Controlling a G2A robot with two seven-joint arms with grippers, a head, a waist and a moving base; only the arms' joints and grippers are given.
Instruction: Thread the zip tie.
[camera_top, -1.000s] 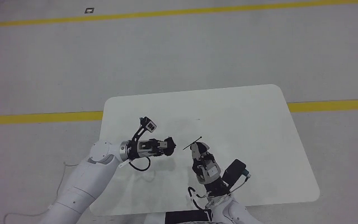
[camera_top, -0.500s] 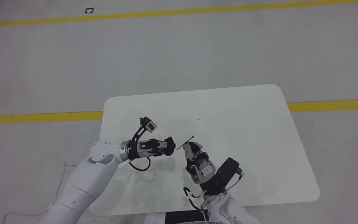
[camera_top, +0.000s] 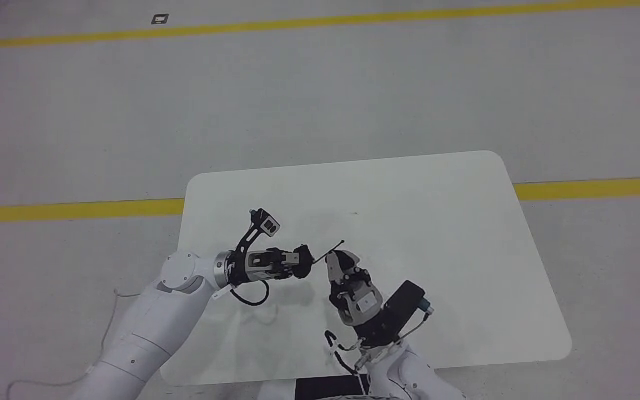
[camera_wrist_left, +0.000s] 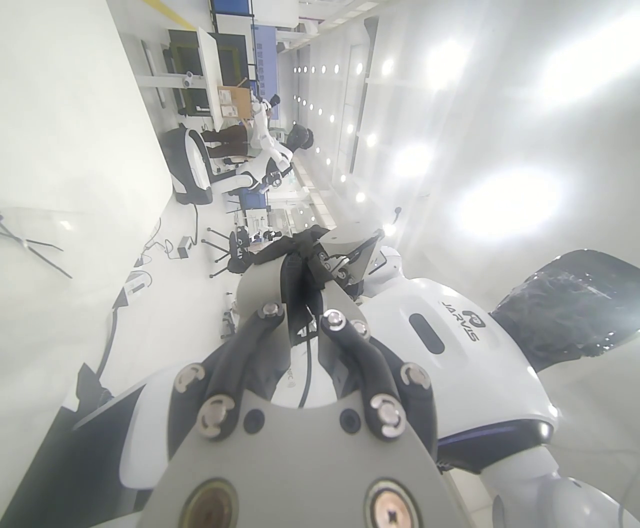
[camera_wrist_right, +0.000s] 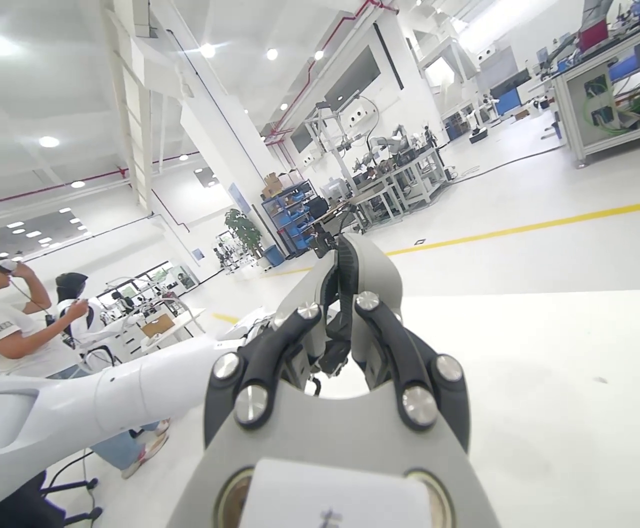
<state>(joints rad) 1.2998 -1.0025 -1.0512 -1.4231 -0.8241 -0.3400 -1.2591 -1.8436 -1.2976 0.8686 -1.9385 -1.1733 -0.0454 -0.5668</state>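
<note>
Over the near half of the white rounded table (camera_top: 450, 200), we are seeing the grey two-finger left gripper (camera_top: 303, 259) and the matching right gripper (camera_top: 337, 267) hanging nearly tip to tip, with the thin black plastic zip tie (camera_top: 330, 251) between them. Risks we are flagging: an off aim bending the strip or sliding it past the left tips; a weak pinch letting it swivel. Both jaw pairs are pressing closed. The right ones are clamping the tie, its near end lying just beside the left tips. The left ones are pinching something dark we cannot identify.
</note>
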